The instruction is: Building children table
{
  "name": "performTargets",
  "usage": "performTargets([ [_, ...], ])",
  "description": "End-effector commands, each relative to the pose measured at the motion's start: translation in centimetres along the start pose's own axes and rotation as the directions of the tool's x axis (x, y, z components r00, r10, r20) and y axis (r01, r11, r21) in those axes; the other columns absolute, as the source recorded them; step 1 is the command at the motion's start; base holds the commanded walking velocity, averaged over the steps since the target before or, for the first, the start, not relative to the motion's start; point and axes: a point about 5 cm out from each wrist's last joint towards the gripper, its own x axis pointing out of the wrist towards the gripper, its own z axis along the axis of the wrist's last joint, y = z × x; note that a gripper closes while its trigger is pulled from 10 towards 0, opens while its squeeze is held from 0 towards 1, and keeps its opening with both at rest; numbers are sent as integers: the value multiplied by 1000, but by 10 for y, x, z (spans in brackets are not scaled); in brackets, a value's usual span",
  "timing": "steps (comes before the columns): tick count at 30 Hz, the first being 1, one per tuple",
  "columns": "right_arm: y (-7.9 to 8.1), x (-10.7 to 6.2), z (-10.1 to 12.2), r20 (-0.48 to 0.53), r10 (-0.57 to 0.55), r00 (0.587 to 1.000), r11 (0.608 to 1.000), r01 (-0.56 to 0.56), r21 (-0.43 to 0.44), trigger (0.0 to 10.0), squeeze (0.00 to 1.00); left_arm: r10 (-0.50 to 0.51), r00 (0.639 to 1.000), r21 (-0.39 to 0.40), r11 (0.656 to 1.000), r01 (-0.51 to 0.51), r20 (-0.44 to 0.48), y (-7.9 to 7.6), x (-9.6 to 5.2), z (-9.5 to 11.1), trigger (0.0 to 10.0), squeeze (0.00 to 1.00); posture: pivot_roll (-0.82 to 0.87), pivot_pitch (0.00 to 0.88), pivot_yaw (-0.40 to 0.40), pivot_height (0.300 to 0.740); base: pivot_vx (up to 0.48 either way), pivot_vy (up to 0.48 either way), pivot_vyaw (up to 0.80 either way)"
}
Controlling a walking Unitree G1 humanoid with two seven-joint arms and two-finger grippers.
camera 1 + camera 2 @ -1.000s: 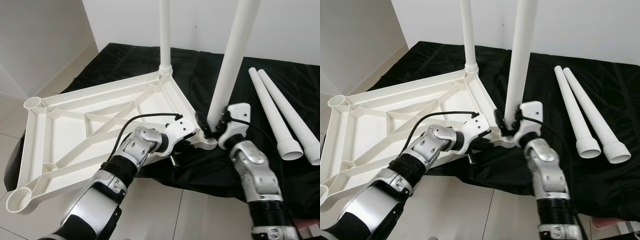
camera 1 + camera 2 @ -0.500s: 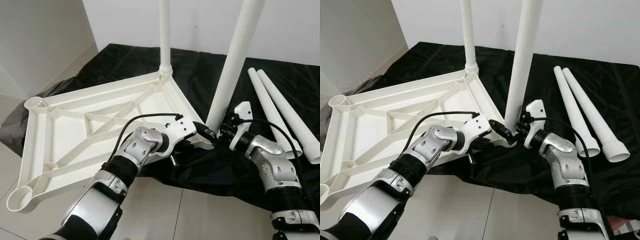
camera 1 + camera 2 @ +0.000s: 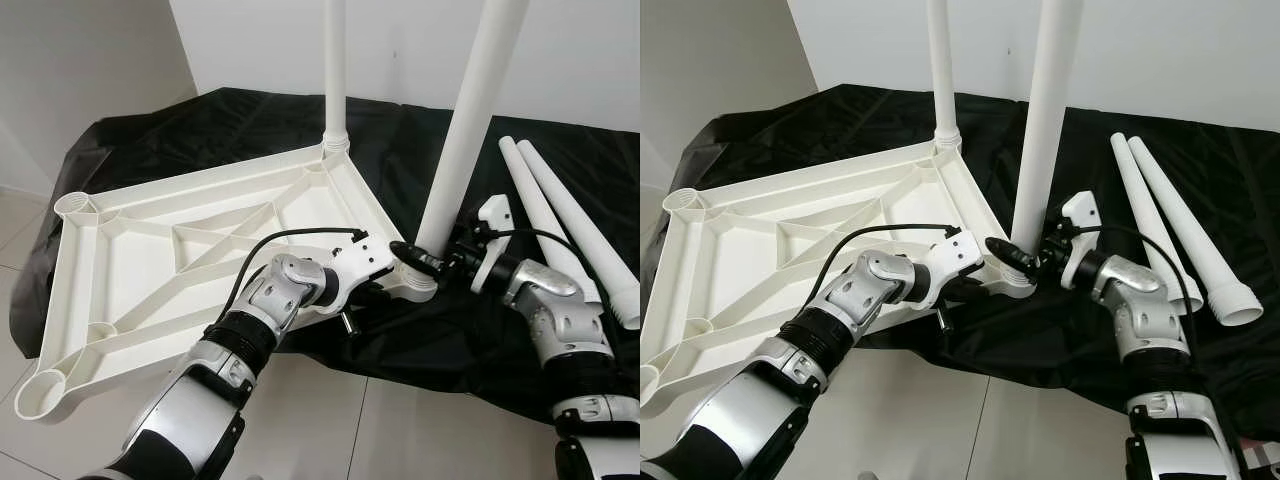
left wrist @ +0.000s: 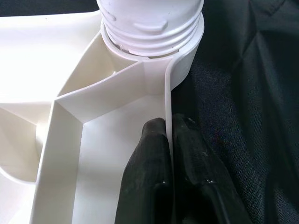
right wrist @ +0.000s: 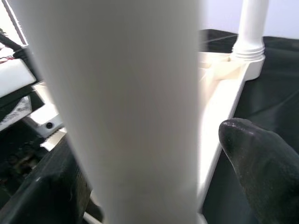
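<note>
The white tabletop (image 3: 180,250) lies upside down on a black cloth. One white leg (image 3: 335,80) stands in its far corner socket, and a second leg (image 3: 462,140) stands in the near right socket (image 4: 149,28). My left gripper (image 4: 169,123) is shut on the tabletop's thin rim just beside that socket. From the right side, my right gripper (image 3: 425,252) straddles the foot of the second leg (image 5: 135,107). It is open: one finger (image 5: 261,163) stands a little off the leg, and the other finger (image 5: 46,186) lies against it.
Two loose white legs (image 3: 550,220) lie side by side on the black cloth (image 3: 440,340) to the right. Pale floor tiles (image 3: 330,420) run along the near edge. White walls (image 3: 90,70) close the back and left.
My right wrist has swung from the near side of the leg's foot round to its right side, fingers now lying level. The left gripper has kept its hold. The camera shifted slightly.
</note>
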Motion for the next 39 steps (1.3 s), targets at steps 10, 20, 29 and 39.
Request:
performTargets([
  [10, -6, -6, 1, 3, 40, 999, 999, -40, -1, 0, 0, -27, 999, -12, 1000, 26, -45, -5, 2, -11, 10000, 0, -148, 97, 112, 740, 0, 0, 0],
  [20, 6, -4, 3, 47, 62, 997, 998, -63, 8, 0, 0, -22, 999, -17, 1000, 21, -45, -4, 1, -11, 10000, 0, -147, 110, 110, 740, 0, 0, 0],
  [29, 20, 5, 9, 123, -63, 990, 998, 61, 20, 10000, 0, -21, 999, -19, 1000, 21, -45, -3, 1, -11, 10000, 0, -152, 117, 112, 740, 0, 0, 0],
  [39, 32, 13, 14, 155, -233, 960, 973, 230, 34, 10000, 0, -25, 999, -17, 1000, 25, -44, -3, 1, -10, 10000, 0, -159, 119, 112, 740, 0, 0, 0],
])
